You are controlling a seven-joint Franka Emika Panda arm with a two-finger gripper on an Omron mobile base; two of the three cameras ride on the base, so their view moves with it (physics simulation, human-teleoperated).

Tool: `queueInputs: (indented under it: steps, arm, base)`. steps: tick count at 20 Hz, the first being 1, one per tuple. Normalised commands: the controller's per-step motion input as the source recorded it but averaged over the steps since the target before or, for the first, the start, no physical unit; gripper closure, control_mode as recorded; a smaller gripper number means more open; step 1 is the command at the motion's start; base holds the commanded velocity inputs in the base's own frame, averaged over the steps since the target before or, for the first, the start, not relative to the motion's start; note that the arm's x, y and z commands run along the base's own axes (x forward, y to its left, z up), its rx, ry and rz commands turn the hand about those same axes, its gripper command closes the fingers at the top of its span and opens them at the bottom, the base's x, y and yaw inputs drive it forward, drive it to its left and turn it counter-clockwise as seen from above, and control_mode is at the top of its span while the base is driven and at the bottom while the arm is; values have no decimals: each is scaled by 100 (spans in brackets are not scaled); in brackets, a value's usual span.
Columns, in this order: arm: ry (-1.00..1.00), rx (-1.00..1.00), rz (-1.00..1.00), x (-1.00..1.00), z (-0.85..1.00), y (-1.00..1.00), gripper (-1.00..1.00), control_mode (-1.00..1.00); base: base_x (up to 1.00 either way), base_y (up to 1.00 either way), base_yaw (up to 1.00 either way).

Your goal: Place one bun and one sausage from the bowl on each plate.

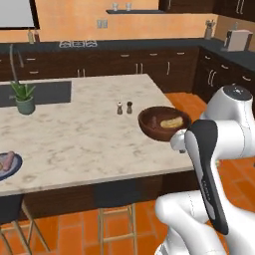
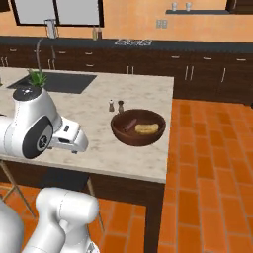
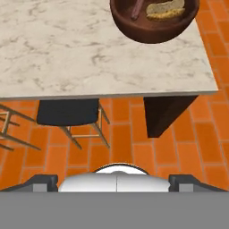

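Note:
The dark reddish-brown bowl (image 1: 164,124) (image 2: 138,127) (image 3: 154,20) stands near the right corner of the marble island. Inside it lie a yellowish bun (image 3: 165,10) (image 2: 147,129) and a brown sausage (image 3: 137,10) (image 2: 130,124). A dark blue-grey plate (image 1: 11,171) sits at the island's front left, cut by the picture's edge, with pinkish food on it. My gripper (image 3: 115,180) is open and holds nothing, its fingertips (image 3: 44,180) far apart. It hovers off the island's near edge, short of the bowl, over the tiled floor.
Salt and pepper shakers (image 1: 124,107) stand just behind the bowl. A potted plant (image 1: 22,97) is at the back left beside the sink. A dark stool (image 3: 67,112) and the island's end panel (image 3: 165,114) lie under the counter edge. Orange floor tiles stretch to the right.

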Motion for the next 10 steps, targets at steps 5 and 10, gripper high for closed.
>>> queueInputs:
  steps: [5,10]
  arm:
    - [0,0,0,0,0,0,-100,100]
    - [0,0,0,0,0,0,-100,100]
  base:
    - [17,-100,22]
    - [15,-91,60]
